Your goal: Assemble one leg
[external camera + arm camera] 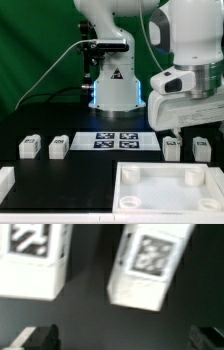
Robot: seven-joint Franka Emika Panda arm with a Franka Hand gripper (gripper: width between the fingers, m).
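Note:
Four small white legs with square markers lie on the black table. Two are at the exterior view's left (29, 147) (58, 148) and two at its right (171, 148) (200, 149). My gripper (184, 128) hangs just above the right pair. In the wrist view my gripper (124, 339) is open and empty, its dark fingertips (40, 336) spread wide. Two legs show there, one (148, 269) slightly tilted and nearest the line between the fingers, the other (35, 259) beside it. Neither leg is touched.
The marker board (115, 139) lies mid-table in front of the robot base. A large white square tray-like part (132, 198) sits at the front, near the exterior view's right. Another white part (5, 181) shows at the front left edge.

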